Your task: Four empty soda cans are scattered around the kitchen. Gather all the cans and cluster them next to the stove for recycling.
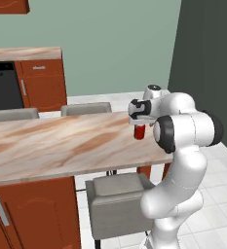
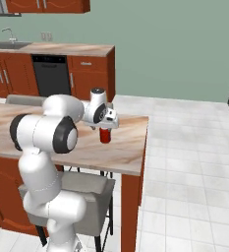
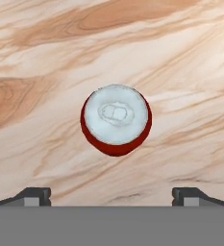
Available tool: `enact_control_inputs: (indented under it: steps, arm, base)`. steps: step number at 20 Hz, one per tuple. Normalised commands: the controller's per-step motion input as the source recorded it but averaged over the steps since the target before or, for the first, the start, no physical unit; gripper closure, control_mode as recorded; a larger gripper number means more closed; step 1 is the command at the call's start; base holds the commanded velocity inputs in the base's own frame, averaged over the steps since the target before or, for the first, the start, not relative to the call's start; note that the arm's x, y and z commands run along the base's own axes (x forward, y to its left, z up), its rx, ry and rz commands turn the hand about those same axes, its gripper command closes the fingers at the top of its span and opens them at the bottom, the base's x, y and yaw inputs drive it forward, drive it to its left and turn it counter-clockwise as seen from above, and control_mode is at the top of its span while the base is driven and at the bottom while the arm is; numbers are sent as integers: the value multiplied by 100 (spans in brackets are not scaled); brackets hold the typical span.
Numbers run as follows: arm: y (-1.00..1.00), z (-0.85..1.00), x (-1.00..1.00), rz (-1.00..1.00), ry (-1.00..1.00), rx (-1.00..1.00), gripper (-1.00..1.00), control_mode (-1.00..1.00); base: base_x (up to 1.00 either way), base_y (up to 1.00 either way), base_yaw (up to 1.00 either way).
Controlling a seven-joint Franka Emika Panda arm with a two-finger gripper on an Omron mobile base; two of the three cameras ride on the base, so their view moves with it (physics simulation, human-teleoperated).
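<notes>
Hand view: we are looking straight down on red soda can [image 3: 116,120] standing upright on marbled tabletop [image 3: 46,57]; our end effector [image 3: 111,196] is hovering above it, jaws spread wide, gripping nothing.

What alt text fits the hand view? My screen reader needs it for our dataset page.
A red soda can stands upright on a beige marbled countertop, seen straight down onto its silver top. The open claw hovers above it, its two dark fingertips spread wide at the bottom edge.

A red soda can [image 3: 116,120] (silver top) stands upright near the marbled countertop's [image 1: 51,143] end.
</notes>
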Motion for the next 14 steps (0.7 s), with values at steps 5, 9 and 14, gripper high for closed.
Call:
enact_control_inputs:
  steps: [5,9,14]
  arm:
    - [0,-5,20,0,0,0,-100,-100]
    - [0,-6,22,0,0,0,-100,-100]
    - [0,-9,14,0,0,0,-100,-100]
  base:
    - [0,0,0]
    - [0,0,0]
    - [0,0,0]
